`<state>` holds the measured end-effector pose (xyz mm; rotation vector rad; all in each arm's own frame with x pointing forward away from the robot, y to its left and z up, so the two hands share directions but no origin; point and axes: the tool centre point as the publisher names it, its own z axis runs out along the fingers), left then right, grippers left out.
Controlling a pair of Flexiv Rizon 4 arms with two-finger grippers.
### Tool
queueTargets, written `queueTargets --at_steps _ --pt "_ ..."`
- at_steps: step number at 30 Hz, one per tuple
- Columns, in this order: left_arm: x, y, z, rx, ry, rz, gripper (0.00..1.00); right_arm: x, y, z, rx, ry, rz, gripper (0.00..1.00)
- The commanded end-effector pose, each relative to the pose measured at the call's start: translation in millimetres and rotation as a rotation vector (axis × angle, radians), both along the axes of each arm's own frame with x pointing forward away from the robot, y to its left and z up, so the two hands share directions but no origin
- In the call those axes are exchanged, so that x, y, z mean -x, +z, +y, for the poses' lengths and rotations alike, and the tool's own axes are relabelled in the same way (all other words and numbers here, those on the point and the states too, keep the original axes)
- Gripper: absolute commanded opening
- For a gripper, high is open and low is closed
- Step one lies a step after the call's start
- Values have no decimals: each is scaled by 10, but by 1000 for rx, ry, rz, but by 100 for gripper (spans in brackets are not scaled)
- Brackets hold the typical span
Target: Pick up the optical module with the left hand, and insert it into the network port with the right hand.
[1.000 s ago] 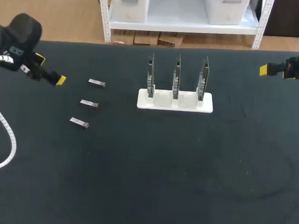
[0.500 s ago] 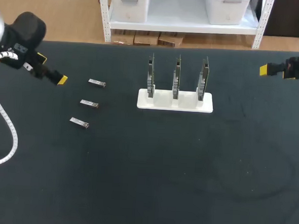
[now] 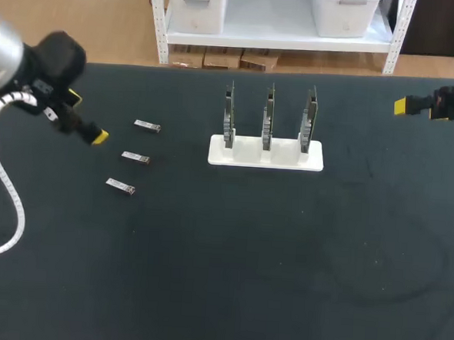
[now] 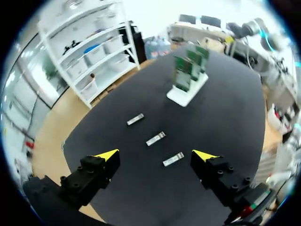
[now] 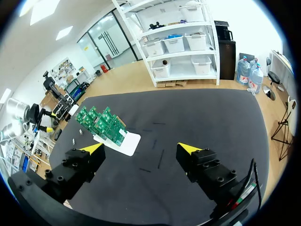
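Three small silver optical modules lie in a slanted row on the black table: the far one (image 3: 147,126), the middle one (image 3: 135,157) and the near one (image 3: 120,185). My left gripper (image 3: 86,117) hangs open just left of them, holding nothing. In the left wrist view the same modules (image 4: 135,119) (image 4: 155,138) (image 4: 173,159) lie ahead of the open left gripper (image 4: 155,155). A white stand (image 3: 266,155) holds three upright green boards with network ports (image 3: 268,111) at the table's middle back. My right gripper (image 3: 417,107) is open and empty at the far right, well away from the stand (image 5: 128,144).
A white corrugated cable (image 3: 3,179) loops from my left arm over the table's left edge. The black table (image 3: 244,263) stretches wide in front of the stand and between the two arms.
My left gripper has moved right and a little toward the front, closer to the row of modules. The right arm, modules and stand have not moved.
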<state>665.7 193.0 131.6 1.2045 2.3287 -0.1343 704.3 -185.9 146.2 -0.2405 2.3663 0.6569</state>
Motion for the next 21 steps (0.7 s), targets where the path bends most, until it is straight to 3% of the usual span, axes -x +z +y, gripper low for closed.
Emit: queueTargets --at_steps 1,5,9,14,21 --pt "29 -3 -81 -282 -176 -21 100 9 9 0 2 -2 1 100" --pt "63 25 -13 -300 -213 -20 100 9 9 0 2 -2 1 100" --pt "94 32 60 -334 -267 23 100 9 9 0 2 -2 1 100" --pt "166 -33 85 -424 -341 47 100 9 9 0 2 -2 1 100" --pt "195 -31 56 -359 -368 99 100 9 9 0 2 -2 1 100"
